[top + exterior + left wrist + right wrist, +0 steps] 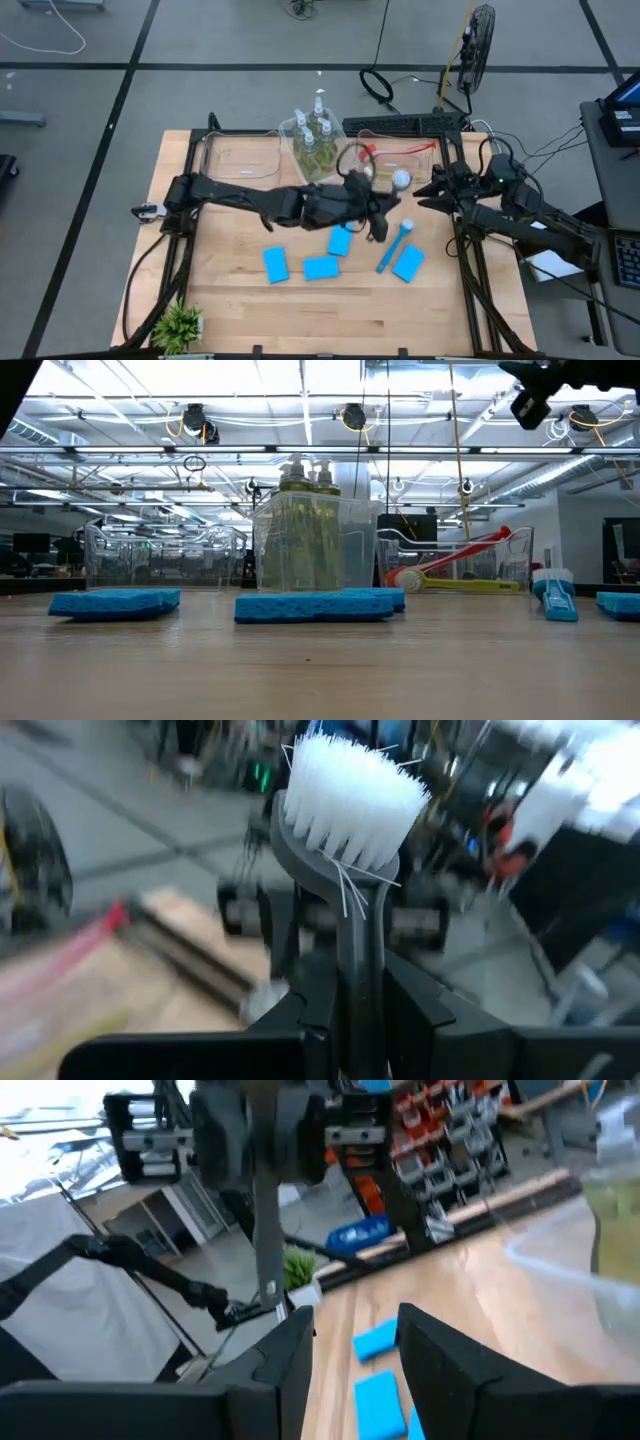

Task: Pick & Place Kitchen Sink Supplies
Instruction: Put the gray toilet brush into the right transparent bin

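My left gripper (380, 213) reaches over the table's middle and is shut on a dark grey dish brush (350, 870) with white bristles. On the wood lie a blue brush (392, 245) and several light-blue sponges (320, 267). Pump bottles (315, 145) stand in the middle clear tub. A red brush (470, 550) and a yellow-green brush (470, 585) lie in the right tub (395, 160). My right gripper (355, 1370) waits open at the table's right edge, with nothing between its fingers. My left gripper pinches the brush's dark grey handle (355, 955) between its two fingers. The fingers point about level, coming from the table's left. The head with its white bristles (345, 800) stands out beyond the fingertips. The brush is lifted clear of the table.
A third clear tub (240, 158) stands at the back left. A small green potted plant (180, 325) sits at the near left corner. The sponges and the blue brush take up the near middle and right of the table.
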### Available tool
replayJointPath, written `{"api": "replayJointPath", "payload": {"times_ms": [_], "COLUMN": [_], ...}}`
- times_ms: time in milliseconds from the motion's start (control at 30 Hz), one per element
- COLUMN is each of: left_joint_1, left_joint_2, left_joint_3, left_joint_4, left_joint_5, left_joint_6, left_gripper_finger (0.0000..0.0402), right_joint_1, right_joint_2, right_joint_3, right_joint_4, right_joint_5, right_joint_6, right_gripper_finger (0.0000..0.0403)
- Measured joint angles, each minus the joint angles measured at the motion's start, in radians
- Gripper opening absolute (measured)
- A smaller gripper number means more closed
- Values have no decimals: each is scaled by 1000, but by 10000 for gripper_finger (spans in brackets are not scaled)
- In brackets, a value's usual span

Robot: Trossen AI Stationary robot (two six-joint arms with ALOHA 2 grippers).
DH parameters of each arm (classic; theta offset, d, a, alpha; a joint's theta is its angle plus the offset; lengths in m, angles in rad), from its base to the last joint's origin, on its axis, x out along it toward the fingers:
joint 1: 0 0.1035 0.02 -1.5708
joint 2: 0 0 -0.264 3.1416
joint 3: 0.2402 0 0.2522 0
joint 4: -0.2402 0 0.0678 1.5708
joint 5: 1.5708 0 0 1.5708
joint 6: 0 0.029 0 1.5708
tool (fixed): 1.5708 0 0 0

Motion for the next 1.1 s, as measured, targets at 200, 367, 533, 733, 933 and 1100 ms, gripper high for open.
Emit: {"api": "replayJointPath", "payload": {"times_ms": [200,367,533,733,933,1100], "left_joint_1": [57,95,114,144,190,229], "left_joint_2": [-2,-1,-1,-1,-1,-1], "left_joint_3": [0,0,0,0,0,0], "left_joint_4": [110,125,124,124,124,124], "left_joint_5": [-18,-26,-82,-113,-121,-62], "left_joint_6": [73,116,188,285,347,339], "left_gripper_finger": [48,48,48,48,48,48], "right_joint_1": [0,0,1,1,26,54], "right_joint_2": [77,163,256,361,448,509], "right_joint_3": [0,0,0,0,0,0], "right_joint_4": [120,198,315,497,603,643], "right_joint_5": [6,37,105,213,312,418], "right_joint_6": [0,-24,-30,-30,-34,-72], "right_gripper_finger": [149,184,229,266,270,269]}}
